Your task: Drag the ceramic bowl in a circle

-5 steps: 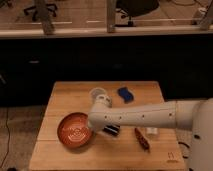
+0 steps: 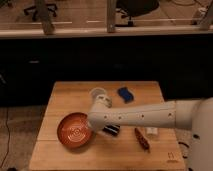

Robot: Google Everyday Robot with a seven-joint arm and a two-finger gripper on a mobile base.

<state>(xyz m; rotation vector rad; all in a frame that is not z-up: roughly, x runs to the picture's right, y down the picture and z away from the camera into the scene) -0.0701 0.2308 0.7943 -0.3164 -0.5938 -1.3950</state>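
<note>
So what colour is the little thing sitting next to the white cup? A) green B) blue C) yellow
B: the small item beside the white cup is blue. The end effector is nearer the front, at the rim of the ceramic bowl.

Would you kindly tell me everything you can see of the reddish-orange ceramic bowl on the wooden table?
The ceramic bowl is wide, shallow and round, glossy reddish-orange, with pale concentric rings inside. It looks empty and sits upright on the wooden table, toward its front left. The robot's pincer is at the bowl's right rim, at the end of the white arm; whether it touches the rim cannot be made out. Nothing else is seen touching the bowl.
</note>
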